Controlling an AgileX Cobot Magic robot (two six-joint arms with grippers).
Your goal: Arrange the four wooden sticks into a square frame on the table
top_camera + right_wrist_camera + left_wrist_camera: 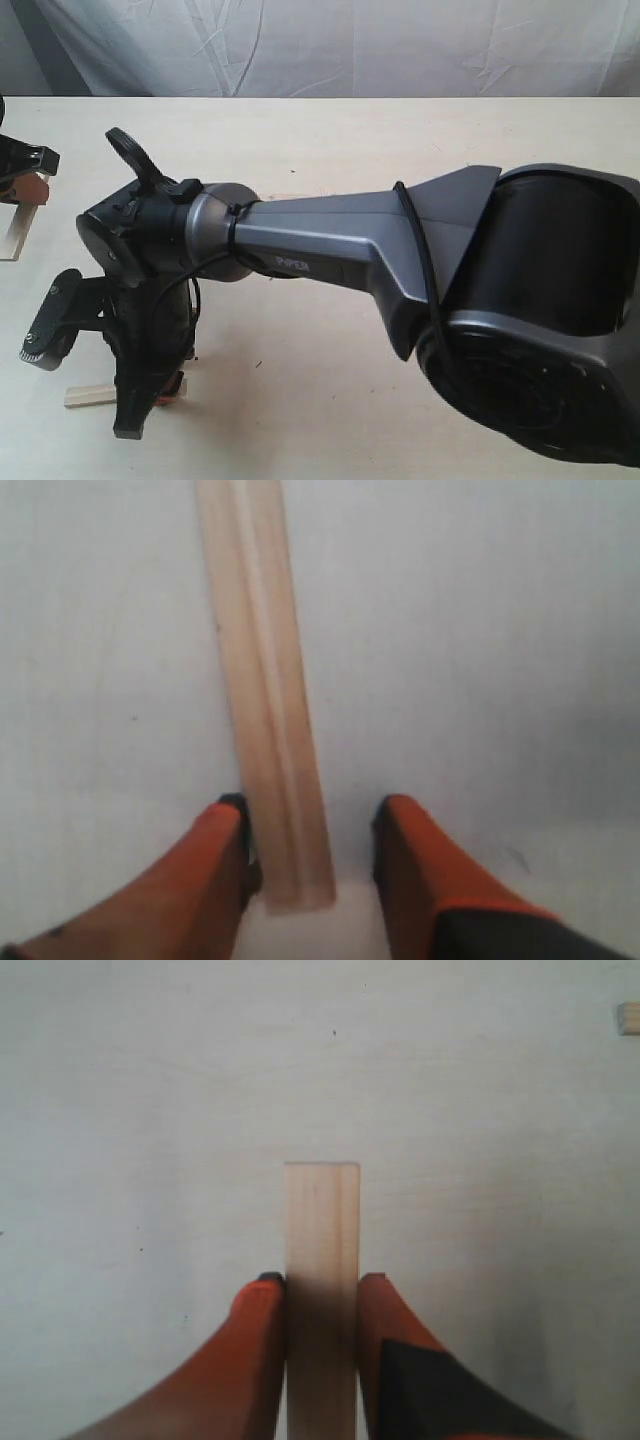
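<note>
Left wrist view: left pincer (320,1285) pinches 1 wooden stick (321,1220) by its long edges, open tabletop (150,1110) around its free end. Right pincer (315,810) is spread around a 2nd stick (262,680) lying on the tabletop, just beside 1 finger (225,860).

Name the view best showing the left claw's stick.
Left wrist view: the stick sits central, pinched in the left claw. Exterior view shows only part of the stick at the edge; right wrist view shows another stick.
</note>
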